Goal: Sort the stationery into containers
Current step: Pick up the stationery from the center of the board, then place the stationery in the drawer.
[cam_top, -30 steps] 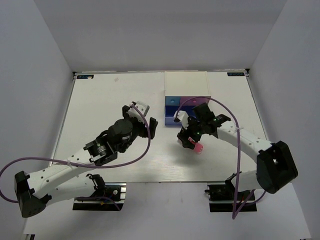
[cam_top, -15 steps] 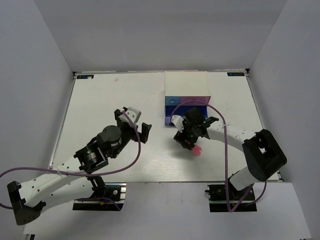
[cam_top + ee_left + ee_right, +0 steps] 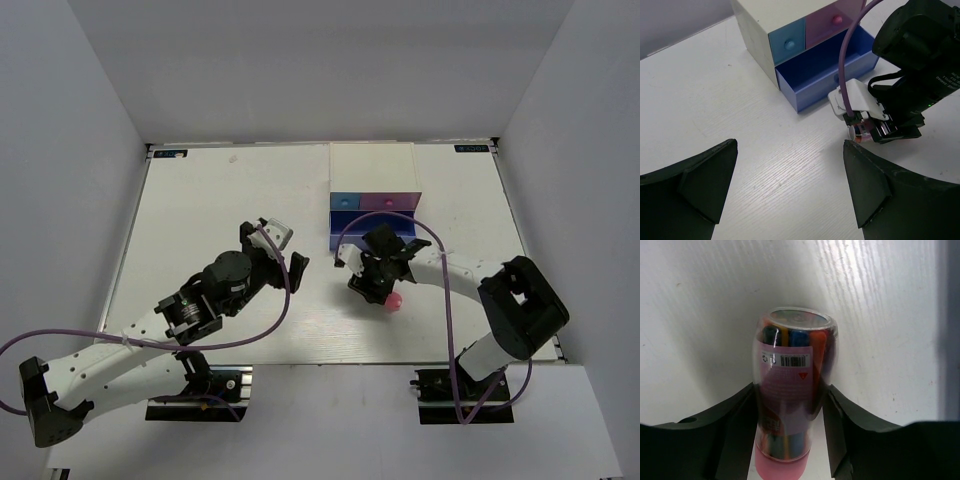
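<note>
Evidently, the right jaws were clamped on the pink-and-clear tube [image 3: 791,390], just in front of the open violet-blue drawer [image 3: 836,91] of the cabinet [image 3: 372,166]; the left jaws stood apart, left of it.

One white cabinet [image 3: 372,165] on one desk [image 3: 200,200], with three drawers: one light blue drawer [image 3: 788,44], one pink drawer [image 3: 832,25], one violet-blue drawer [image 3: 815,92]. One pink-and-clear tube [image 3: 790,390], several coloured pens [image 3: 800,337] inside, too crowded for a count. Two pincers: one left pincer [image 3: 790,142], one right pincer [image 3: 375,288].
</note>
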### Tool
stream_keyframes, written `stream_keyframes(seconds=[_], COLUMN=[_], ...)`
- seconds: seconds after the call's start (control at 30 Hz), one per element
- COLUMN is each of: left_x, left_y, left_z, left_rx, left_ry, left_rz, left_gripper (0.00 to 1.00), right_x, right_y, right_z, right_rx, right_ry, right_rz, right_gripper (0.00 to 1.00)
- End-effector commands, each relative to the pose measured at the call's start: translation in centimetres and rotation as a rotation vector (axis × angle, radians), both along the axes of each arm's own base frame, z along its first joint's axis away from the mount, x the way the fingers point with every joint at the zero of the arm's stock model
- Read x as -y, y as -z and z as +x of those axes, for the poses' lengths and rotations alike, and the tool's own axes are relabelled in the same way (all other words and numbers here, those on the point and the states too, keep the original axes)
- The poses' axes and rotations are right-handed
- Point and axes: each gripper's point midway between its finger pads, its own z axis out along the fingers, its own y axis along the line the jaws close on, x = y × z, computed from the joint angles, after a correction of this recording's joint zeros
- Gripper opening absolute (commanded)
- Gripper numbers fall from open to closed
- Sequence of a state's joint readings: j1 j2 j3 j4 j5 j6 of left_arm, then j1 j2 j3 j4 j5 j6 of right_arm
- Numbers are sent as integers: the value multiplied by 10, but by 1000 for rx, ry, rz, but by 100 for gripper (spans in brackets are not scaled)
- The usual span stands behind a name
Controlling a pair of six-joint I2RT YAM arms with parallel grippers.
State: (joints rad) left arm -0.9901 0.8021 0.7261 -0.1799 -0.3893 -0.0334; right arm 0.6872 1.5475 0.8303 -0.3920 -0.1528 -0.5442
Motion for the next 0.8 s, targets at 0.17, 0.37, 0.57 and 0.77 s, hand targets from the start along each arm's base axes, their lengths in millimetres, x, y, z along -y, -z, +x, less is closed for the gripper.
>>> stream_keyframes(seconds=[0.17,0.37,0.57,0.77], left_x=[2,4,4,1], left_y=[-7,-4,1,-2], left_z=[-4,-4,-2,-2], left_rx=[21,15,16,28], left_ry=[35,44,37,30], left_rz=[-14,-8,8,9], left_gripper=[97,97,97,97], right_x=[-31,-17,-21,-28], right_y=[-103,-158,-169,-169], right_z=[3,48,92,134], right_rx=[179,480,677,783], right_ry=[-167,-159,-262,-238], right_rz=[223,142,18,-75], right_gripper=[18,16,13,13])
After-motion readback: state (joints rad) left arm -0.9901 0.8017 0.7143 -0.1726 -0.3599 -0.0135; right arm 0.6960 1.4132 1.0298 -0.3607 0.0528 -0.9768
